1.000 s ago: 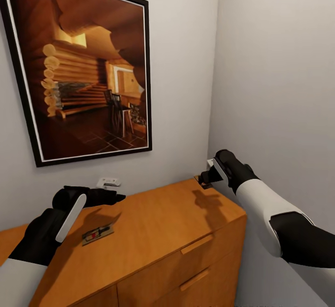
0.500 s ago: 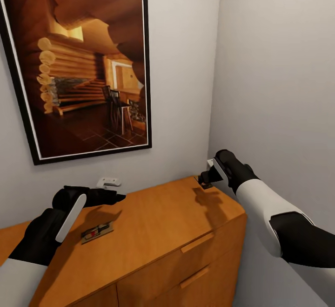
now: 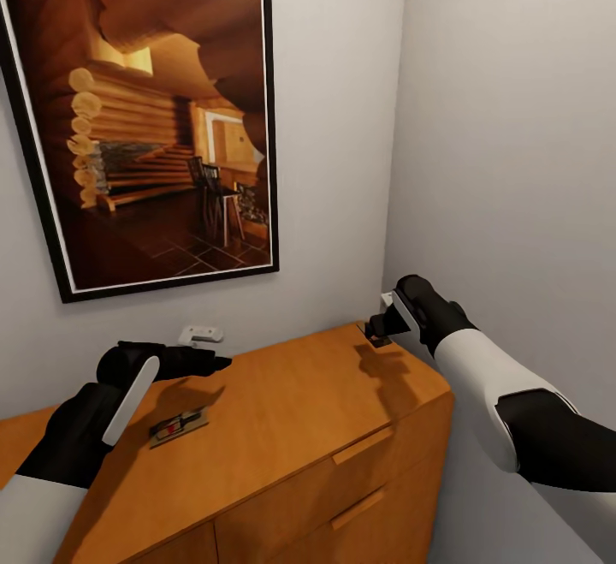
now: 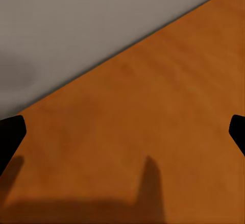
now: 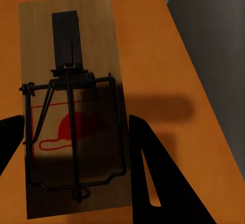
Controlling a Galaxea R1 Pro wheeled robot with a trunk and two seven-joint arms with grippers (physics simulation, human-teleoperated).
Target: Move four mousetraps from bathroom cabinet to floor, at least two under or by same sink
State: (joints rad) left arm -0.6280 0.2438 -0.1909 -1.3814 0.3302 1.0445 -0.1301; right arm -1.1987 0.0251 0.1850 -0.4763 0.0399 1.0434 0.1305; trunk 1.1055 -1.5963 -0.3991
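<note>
Grey walls (image 3: 505, 119) meeting in a corner. On the left wall, a large black-framed picture (image 3: 162, 119) of a log-cabin interior. Below it, the orange-brown wooden cabinet (image 3: 291, 427), pushed into the corner, top bare but for the traps, slim bar handles (image 3: 361, 448) across the drawer fronts. A small white fitting (image 3: 199, 335) on the wall just above the cabinet's back edge.

Left arm (image 3: 77, 436) reaching in over the left part of the cabinet top, black forearm with a white panel. Right arm (image 3: 488, 393) stretched toward the far right corner of the top, white sleeve, black wrist.

Left tool (image 3: 201, 365) hovering above the wood near the wall, holding nothing; in the left wrist view, fingertips (image 4: 10, 134) far apart at either edge, bare cabinet top (image 4: 153, 132) between them, so open.

Right tool (image 3: 375, 330) low over the back right corner; in the right wrist view, black fingers (image 5: 148, 168) parted on either side of a mousetrap (image 5: 76, 106), straddling its lower end, open, contact with the board impossible to tell. Trap lying flat on the cabinet top, wire spring and bar across a red printed mark.

Second mousetrap (image 3: 179, 427) flat on the top, just in front of the left tool and apart from it.
</note>
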